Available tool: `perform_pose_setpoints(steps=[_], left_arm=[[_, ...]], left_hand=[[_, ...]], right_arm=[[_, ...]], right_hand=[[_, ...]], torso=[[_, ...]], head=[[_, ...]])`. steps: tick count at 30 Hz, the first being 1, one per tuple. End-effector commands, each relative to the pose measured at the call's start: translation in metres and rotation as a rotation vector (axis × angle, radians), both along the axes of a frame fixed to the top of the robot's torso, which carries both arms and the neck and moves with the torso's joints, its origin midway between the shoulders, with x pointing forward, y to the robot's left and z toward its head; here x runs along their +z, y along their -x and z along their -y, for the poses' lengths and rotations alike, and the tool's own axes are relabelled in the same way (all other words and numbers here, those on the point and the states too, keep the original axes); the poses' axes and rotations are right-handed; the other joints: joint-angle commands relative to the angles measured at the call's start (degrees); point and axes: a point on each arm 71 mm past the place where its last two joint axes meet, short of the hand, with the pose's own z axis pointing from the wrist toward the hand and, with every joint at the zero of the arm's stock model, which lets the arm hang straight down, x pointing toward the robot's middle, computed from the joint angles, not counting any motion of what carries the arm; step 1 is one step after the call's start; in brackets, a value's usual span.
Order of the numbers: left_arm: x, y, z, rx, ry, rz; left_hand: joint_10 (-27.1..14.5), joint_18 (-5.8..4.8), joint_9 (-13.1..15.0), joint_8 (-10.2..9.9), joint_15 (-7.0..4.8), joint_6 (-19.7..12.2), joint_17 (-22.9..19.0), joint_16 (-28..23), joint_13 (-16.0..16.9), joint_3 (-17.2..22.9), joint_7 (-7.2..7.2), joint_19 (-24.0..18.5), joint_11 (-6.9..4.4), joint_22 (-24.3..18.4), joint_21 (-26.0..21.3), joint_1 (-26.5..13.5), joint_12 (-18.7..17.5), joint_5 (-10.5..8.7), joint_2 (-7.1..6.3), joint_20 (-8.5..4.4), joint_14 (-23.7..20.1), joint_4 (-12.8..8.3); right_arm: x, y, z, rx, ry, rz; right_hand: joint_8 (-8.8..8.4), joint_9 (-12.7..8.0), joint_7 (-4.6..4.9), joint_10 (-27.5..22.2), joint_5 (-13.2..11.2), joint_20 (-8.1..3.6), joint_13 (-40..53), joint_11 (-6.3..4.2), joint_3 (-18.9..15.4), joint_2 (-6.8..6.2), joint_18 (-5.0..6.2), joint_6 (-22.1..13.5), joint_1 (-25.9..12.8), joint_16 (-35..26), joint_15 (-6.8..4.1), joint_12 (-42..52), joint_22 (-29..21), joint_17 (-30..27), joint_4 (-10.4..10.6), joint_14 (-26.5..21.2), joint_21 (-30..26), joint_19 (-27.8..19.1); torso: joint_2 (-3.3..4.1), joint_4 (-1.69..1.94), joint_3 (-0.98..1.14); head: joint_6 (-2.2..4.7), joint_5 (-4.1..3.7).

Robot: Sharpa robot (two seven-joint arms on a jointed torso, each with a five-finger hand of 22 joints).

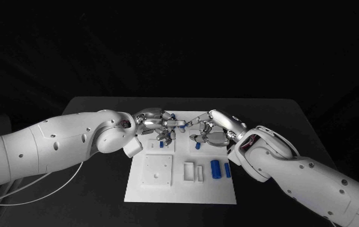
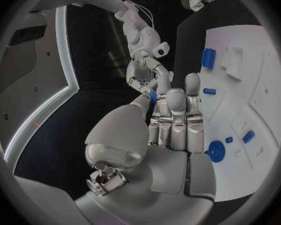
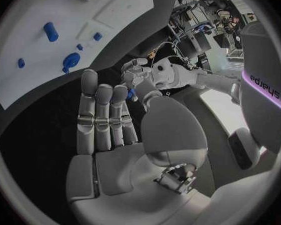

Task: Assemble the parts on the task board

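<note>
The white task board lies in the middle of the black table. Above its far end my left hand and right hand meet fingertip to fingertip around one small blue part. In the left wrist view the blue part sits between my left hand's thumb and fingertip, with the right hand reaching to it from beyond. The right wrist view shows the same part between the right hand's thumb and fingertip, the left hand at it too.
On the board lie a thick blue cylinder, a thinner blue piece, a blue piece under the right hand, a white square plate and two small white blocks. A round blue part sits by my left palm.
</note>
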Motion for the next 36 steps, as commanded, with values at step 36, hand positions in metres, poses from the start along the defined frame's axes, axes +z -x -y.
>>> perform_pose_setpoints(steps=[36], left_arm=[[-0.0028,0.0061,0.0021,-0.092,-0.058,0.009]], left_hand=[[-0.18,0.73,9.32,-0.24,-0.58,1.10,-0.84,0.87,-0.02,14.39,-0.79,-0.95,-0.79,0.98,2.45,-6.58,4.09,8.30,-2.12,-0.31,-0.21,-15.62]], right_arm=[[0.0032,0.0030,-0.0053,-0.013,-0.090,-0.033]], right_hand=[[0.01,-0.06,-0.22,0.81,-10.87,0.30,2.65,0.39,-4.60,3.41,0.64,-0.53,-0.50,1.69,0.31,3.28,-0.06,0.81,0.69,0.34,-0.60,1.28]], torso=[[0.09,0.06,-0.14]], head=[[0.02,0.61]])
